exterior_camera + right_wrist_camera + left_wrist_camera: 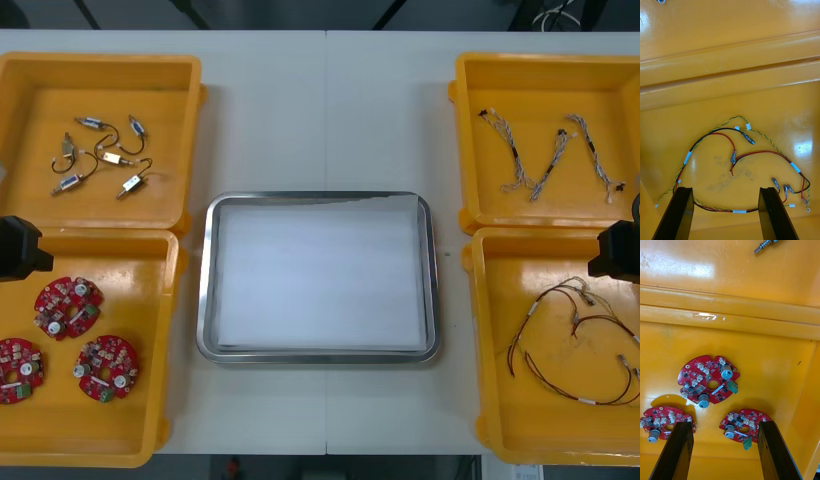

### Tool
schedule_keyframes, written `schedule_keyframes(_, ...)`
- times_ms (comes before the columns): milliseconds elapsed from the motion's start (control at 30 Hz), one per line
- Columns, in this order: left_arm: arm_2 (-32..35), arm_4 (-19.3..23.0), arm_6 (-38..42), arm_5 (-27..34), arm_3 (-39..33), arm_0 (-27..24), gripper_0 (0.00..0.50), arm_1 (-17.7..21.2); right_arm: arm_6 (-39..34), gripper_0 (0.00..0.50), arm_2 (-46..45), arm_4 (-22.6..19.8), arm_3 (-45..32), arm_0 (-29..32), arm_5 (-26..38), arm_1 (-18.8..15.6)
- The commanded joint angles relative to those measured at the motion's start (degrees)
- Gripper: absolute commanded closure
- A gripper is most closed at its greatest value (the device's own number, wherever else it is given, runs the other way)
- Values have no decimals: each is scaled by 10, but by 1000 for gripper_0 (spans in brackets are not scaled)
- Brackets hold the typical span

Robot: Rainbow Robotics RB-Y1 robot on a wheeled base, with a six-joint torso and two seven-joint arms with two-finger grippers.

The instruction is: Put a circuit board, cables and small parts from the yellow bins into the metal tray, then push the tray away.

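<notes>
The metal tray (204, 300), white inside, lies mid-table with nothing in it. Three round red circuit boards (68, 306) lie in the near left yellow bin (150, 300). My left gripper (724, 424) hangs open above them, one board (709, 380) just beyond its fingers and one (743, 423) between them. My left arm (18, 248) is at that bin's far edge. My right gripper (726, 189) is open over the red, yellow and black cables (752, 153) in the near right bin (490, 400). My right arm (620, 250) is at that bin's far rim.
Several small metal parts (105, 155) lie in the far left bin (190, 130). Twisted blue and white cables (550, 155) lie in the far right bin (465, 140). Bare table runs between the bins and around the tray.
</notes>
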Motion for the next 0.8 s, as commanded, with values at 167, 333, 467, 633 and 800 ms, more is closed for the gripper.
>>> schedule_keyframes(167,8,-5,-37,2,-6,1,0,18,3,0,-16,-2,-14,7,3,4)
schedule_keyframes(333,8,-5,-37,2,-6,1,0,18,3,0,-16,-2,-14,7,3,4)
schedule_keyframes(467,8,-5,-37,2,-6,1,0,18,3,0,-16,-2,-14,7,3,4)
schedule_keyframes(633,8,-5,-37,2,-6,1,0,18,3,0,-16,-2,-14,7,3,4)
schedule_keyframes(800,8,-5,-37,2,-6,1,0,18,3,0,-16,-2,-14,7,3,4)
